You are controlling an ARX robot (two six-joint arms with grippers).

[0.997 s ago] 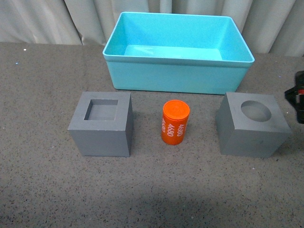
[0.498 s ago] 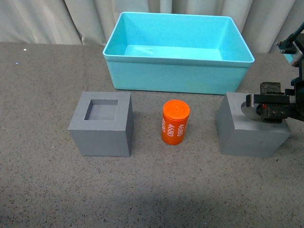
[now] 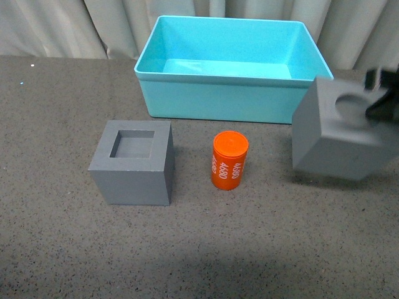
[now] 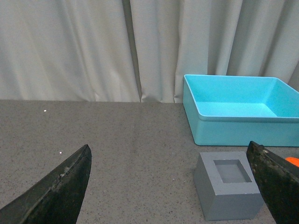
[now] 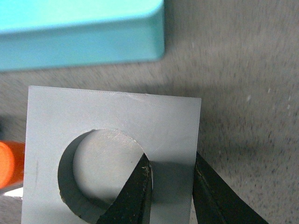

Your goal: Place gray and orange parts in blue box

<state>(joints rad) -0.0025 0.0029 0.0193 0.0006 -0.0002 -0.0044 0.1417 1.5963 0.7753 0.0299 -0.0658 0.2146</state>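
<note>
Pinching the gray cube with the round recess (image 3: 336,134), the right gripper (image 5: 171,161) has 1 finger (image 5: 135,196) inside the recess and the other against the cube's outer side, clamped on the wall between them. From the front, this cube hangs tilted and motion-blurred above the dark table (image 3: 62,249), with a soft shadow beneath it. It is just beside the right front corner of the blue box (image 3: 218,99) and outside it, and the gripper itself shows there only as a dark smear at the picture's right edge. The gray cube with the square recess (image 3: 132,163) sits flat on the table in front of the box's left end. The orange cylinder (image 3: 230,160) stands upright between the 2 cubes, apart from both, its white numbers facing the camera. The left gripper (image 4: 169,147) hovers well back from the square-recess cube, its jaws spread wide with nothing between them.
</note>
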